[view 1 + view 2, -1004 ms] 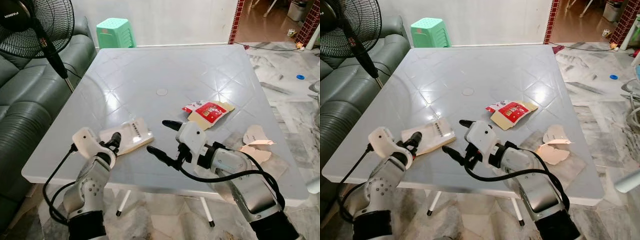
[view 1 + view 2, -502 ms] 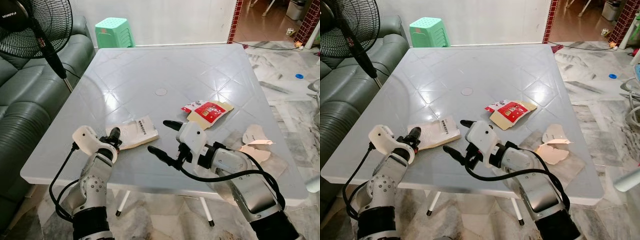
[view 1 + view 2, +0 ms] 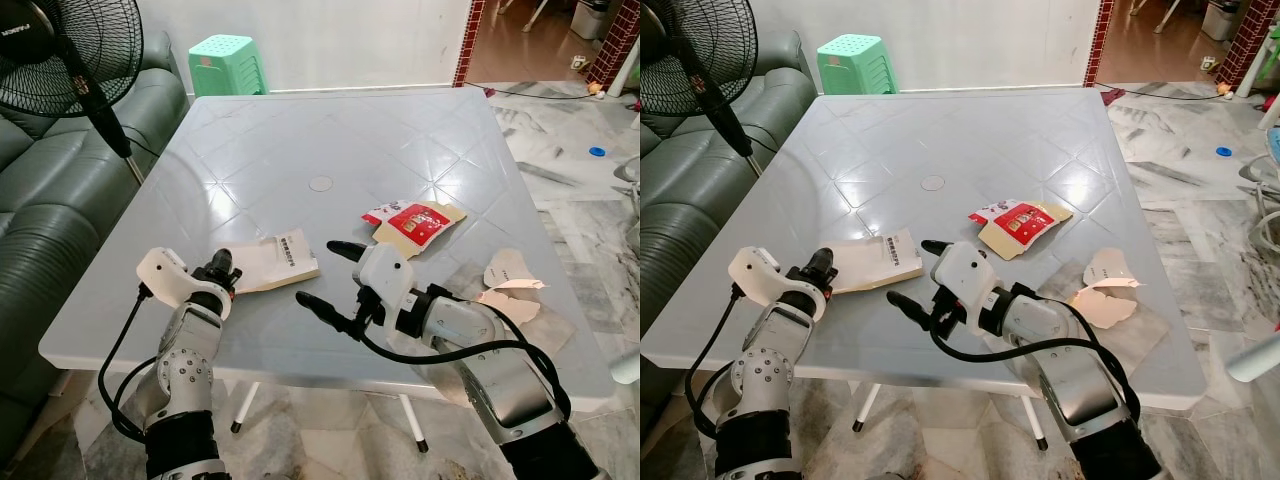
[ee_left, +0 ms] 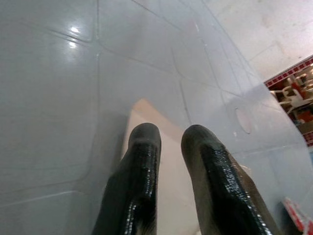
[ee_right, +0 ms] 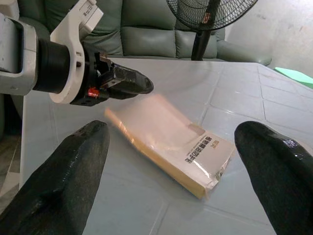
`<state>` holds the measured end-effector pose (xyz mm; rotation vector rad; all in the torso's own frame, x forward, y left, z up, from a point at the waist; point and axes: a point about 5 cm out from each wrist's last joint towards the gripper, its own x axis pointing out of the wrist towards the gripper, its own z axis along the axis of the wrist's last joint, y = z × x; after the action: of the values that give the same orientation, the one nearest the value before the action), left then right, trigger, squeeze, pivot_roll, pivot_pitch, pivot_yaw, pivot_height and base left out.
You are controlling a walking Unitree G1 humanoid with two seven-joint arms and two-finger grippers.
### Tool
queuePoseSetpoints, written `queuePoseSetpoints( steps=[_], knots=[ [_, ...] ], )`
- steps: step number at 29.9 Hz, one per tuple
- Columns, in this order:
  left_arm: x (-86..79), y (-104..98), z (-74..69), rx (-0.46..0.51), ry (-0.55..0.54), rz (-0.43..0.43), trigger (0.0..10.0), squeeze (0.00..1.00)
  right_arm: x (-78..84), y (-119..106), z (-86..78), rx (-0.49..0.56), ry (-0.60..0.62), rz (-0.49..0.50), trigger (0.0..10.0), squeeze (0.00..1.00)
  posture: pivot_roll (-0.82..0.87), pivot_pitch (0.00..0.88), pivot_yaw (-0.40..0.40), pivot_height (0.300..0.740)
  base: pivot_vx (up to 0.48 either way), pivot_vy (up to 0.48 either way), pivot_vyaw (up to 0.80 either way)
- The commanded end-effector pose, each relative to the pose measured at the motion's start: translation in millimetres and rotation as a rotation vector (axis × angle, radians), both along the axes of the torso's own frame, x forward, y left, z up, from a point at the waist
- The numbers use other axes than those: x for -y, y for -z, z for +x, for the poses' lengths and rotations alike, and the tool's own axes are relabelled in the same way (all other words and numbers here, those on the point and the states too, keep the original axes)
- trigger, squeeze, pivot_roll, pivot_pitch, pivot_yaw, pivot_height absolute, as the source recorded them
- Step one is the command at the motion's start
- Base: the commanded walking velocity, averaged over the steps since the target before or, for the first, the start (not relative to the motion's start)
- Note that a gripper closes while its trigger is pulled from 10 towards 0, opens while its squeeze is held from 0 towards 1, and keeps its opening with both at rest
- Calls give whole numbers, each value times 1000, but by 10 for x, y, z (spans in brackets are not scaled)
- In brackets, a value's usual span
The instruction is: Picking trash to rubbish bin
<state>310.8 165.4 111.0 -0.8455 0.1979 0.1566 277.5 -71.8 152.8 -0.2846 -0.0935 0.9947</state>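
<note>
Lying on the grey table (image 3: pixel 330 130): three bits of trash. One flat tan packet (image 3: pixel 275 262) with black writing, near the front left edge. One red and tan wrapper (image 3: pixel 415 222) further in, toward the right. One torn pale paper piece (image 3: pixel 512 288) by the right edge, well apart from the packet.

Reaching in from the front: two silver arms. Left gripper (image 3: pixel 222 275) low over the table, pointing at the near end of the tan packet, fingers (image 4: pixel 139 171) close together with a thin gap, tips over the packet's edge; cannot tell if pinching it. Right gripper (image 3: pixel 332 282) just right of the packet, fingers (image 5: pixel 68 171) spread wide apart, holding nothing, aimed back toward the packet and the left gripper.

Standing behind the table: one green stool (image 3: pixel 232 62), one black fan (image 3: pixel 75 55), one dark green sofa (image 3: pixel 45 190) on the left.
</note>
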Motion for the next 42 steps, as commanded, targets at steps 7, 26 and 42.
queuePoseSetpoints(
  steps=[7,26,42],
  knots=[
    [22,-42,18,25,-1,-24,0,0,21,0,1,6,12,-7,10000,149,-31,47,58,740,0,0,0],
    [-177,-260,80,148,8,479,0,0,14,-14,98,1,72,38,10000,129,-28,34,56,740,0,0,0],
    [-320,61,69,21,15,554,10000,1000,12,-30,129,13,98,50,10000,125,-30,38,54,740,0,0,0]
  ],
)
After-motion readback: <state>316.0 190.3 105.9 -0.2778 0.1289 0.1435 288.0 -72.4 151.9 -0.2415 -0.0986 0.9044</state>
